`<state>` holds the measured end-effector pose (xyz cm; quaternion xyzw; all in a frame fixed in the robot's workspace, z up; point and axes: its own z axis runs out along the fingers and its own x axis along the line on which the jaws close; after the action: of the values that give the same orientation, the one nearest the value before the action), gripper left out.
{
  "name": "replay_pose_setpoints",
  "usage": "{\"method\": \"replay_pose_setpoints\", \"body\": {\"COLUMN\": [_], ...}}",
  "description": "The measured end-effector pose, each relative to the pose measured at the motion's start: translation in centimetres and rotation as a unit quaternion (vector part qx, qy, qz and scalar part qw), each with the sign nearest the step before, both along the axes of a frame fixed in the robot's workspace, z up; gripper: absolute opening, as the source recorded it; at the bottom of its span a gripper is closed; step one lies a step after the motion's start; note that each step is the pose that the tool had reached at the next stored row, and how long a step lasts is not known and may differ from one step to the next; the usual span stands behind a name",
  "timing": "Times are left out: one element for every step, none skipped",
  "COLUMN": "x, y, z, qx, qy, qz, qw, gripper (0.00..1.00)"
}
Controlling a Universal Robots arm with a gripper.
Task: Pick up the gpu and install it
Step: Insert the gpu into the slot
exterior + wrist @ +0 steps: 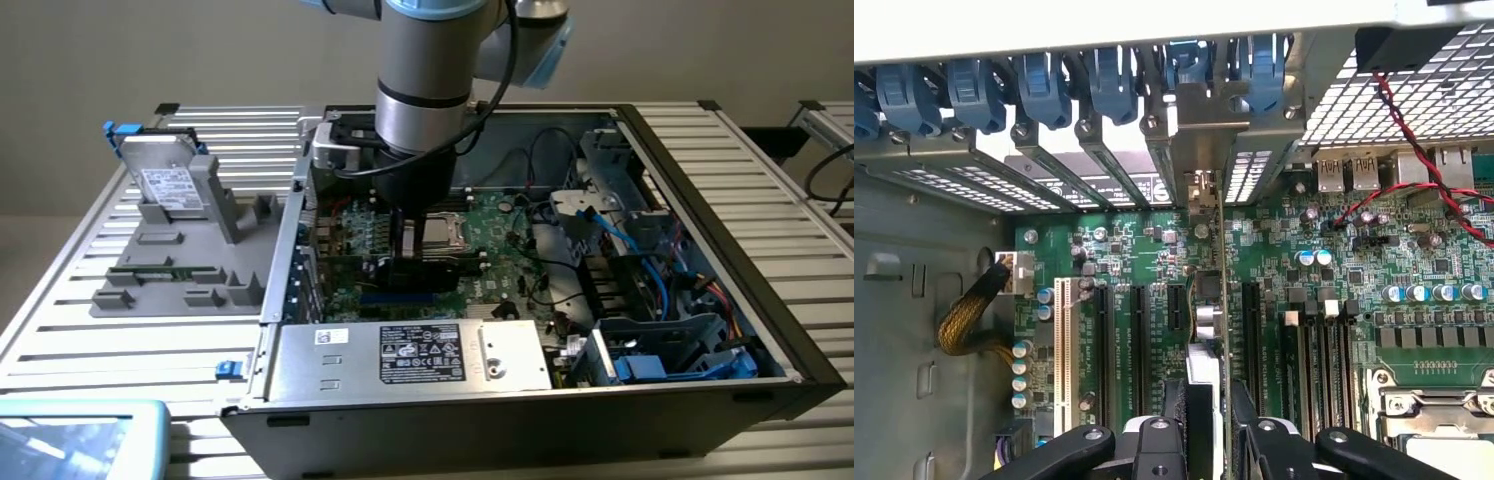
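The gpu [454, 270] is a thin dark card standing on edge inside the open computer case [721, 200], low over the green motherboard [501, 235]. My gripper [424, 262] reaches straight down into the case and is shut on the card. In the wrist view the gpu [1216, 300] shows edge-on between my two black fingers [1159, 445], with my gripper [1209, 430] clamped on its near end. Its silver bracket [1204, 125] lies against the case's rear slot openings, under the blue latches [1114, 80]. The card runs in line with the black expansion slots [1137, 345]. I cannot tell whether it is seated.
A grey hard drive [171, 185] with a white label rests on a grey fixture [174, 270] at the exterior view's left. The power supply [414, 355] lies along the case's near edge. Blue cables and a drive cage [654, 350] crowd its right. Red and black wires [1414, 190] cross the board.
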<state>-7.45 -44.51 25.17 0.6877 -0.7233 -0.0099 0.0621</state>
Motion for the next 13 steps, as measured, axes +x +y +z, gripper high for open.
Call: {"method": "replay_pose_setpoints", "body": {"x": [0.00,-0.01,-0.01,-0.01,-0.01,-0.01,-0.01,0.00,-0.01,-0.01,-0.01,-0.01,-0.01], "y": [0.00,0.00,0.00,0.00,0.00,0.00,0.00,0.00,-0.01,-0.01,-0.01,-0.02,-0.05], "z": [0.00,0.00,0.00,0.00,0.00,0.00,0.00,0.01,0.01,0.01,0.00,0.00,0.00], "qx": [0.0000,0.0000,0.0000,0.0000,0.0000,0.0000,0.0000,0.0004,0.0013,0.0031,0.0053,0.0083,0.0125], "qy": [0.0000,0.0000,0.0000,0.0000,0.0000,0.0000,0.0000,0.0000,0.0000,-0.0004,-0.0013,-0.0024,-0.0032], "qz": [0.000,0.000,0.000,0.000,0.000,0.000,0.000,0.000,0.000,0.000,0.000,0.000,0.000], "qw": [1.0000,1.0000,1.0000,1.0000,1.0000,1.0000,1.0000,1.0000,1.0000,1.0000,1.0000,1.0000,0.9999], "gripper": [0.28,0.28,0.28,0.28,0.28,0.28,0.28,0.28,0.28,0.28,0.28,0.28,0.28]}}
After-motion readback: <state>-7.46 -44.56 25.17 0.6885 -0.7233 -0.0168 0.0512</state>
